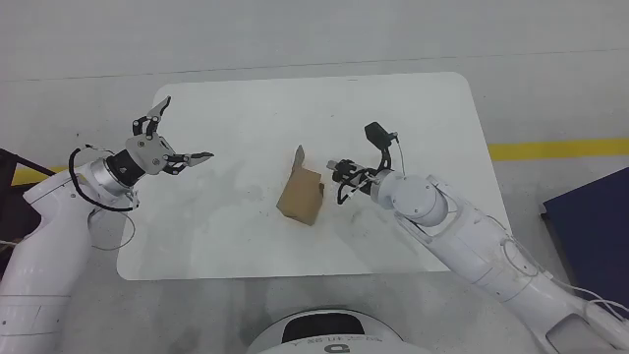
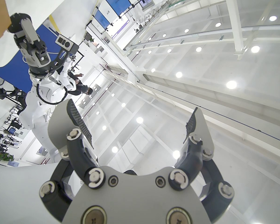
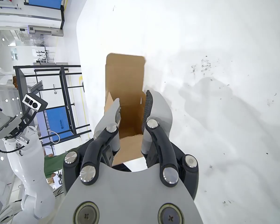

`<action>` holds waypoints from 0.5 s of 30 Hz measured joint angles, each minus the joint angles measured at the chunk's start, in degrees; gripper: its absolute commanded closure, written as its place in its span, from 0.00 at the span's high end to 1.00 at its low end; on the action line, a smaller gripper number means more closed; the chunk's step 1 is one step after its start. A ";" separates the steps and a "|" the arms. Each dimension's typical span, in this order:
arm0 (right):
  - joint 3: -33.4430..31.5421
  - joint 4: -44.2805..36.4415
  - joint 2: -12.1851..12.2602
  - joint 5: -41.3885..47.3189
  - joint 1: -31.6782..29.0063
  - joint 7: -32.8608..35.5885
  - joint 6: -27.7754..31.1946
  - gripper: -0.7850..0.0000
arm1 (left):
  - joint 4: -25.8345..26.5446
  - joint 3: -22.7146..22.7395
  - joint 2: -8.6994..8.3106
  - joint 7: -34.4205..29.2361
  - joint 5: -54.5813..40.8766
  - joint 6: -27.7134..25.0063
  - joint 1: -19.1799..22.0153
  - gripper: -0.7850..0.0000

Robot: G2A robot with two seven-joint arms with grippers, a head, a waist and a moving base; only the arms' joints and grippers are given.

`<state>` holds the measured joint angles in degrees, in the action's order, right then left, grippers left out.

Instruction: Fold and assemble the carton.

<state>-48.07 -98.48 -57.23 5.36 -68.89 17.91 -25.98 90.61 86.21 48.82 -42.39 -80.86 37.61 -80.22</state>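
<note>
Near the counter's (image 1: 393, 118) front edge, on the robot's right side, the right arm slants in toward the middle so that the right claw (image 3: 133, 96) meets the carton (image 1: 300, 200) end-on. This claw is released and only part-spread: 1 finger lies inside the open body by a small side tab, and the other runs along the outside of a side wall. That placement looks chosen to steady or catch that wall, though no firm pinch shows.

The carton sits at the middle of the counter as a brown, half-formed box, open toward the back, so its folding is judged unfinished. Beyond the claw, the carton's far flap (image 3: 125, 71) stands up from the body. It is probably the next panel to be pushed down or tucked.

Well apart, over the counter's left side, the left claw (image 1: 187, 130) hangs released with its 2 fingers spread wide. It is empty and tipped upward, most likely parked clear so the right arm has room.
</note>
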 measured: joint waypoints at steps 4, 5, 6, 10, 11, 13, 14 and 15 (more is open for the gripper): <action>-0.45 -0.68 -0.25 0.02 0.04 0.93 -0.56 0.42 | 0.00 0.00 0.00 0.00 0.00 0.00 0.00 1.00; -0.64 -0.78 -0.32 0.66 -0.11 1.24 -0.30 0.47 | 0.00 0.00 0.00 0.00 0.00 0.00 0.00 1.00; -0.97 -0.80 -0.41 1.83 -0.37 1.84 0.33 0.56 | 0.00 0.00 0.00 0.00 0.00 0.00 0.00 1.00; -2.06 -0.19 -0.60 5.20 -1.05 4.37 2.72 0.73 | 0.00 0.00 0.00 0.00 0.00 0.00 0.00 1.00; -2.27 -0.03 -0.62 5.57 -1.12 4.83 3.03 0.77 | 0.00 0.00 0.00 0.00 0.00 0.00 0.00 1.00; -2.72 0.52 -0.68 5.59 -1.18 5.08 3.42 0.82 | 0.00 0.00 0.00 0.00 0.00 0.00 0.00 1.00; -2.89 0.88 -0.73 5.61 -1.19 5.07 3.59 0.82 | 0.00 0.00 0.00 0.00 0.00 0.00 0.00 1.00; -3.09 1.53 -0.82 5.95 -1.20 5.10 4.00 0.80 | 0.00 0.00 0.00 0.00 0.00 0.00 0.00 1.00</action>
<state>-51.16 -96.95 -58.05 11.31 -70.08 23.01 -21.98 90.61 86.21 48.82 -42.39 -80.86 37.61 -80.22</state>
